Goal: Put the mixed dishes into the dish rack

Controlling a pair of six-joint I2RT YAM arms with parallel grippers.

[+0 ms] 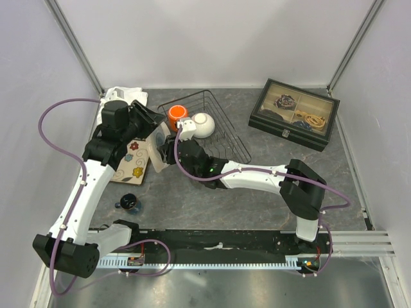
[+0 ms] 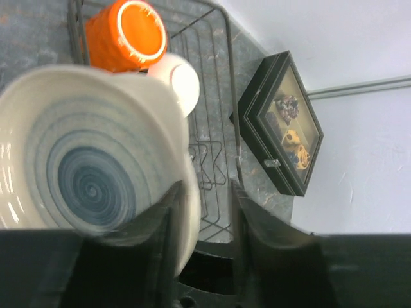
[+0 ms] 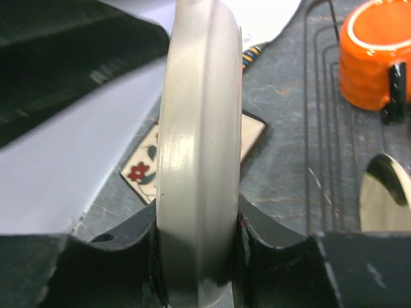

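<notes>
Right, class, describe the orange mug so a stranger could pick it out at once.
On the grey table, find the black wire dish rack near the back. The mug sits at its left end in the top view, beside a white bowl; it alone is bright orange.

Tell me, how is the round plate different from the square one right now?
The round plate stands on edge, while the square plate lies flat on the table. The round plate is clamped in the right gripper; the square plate is in no gripper. The round plate carries a blue swirl, the square plate small flowers. Shared: both are outside the dish rack.
</notes>
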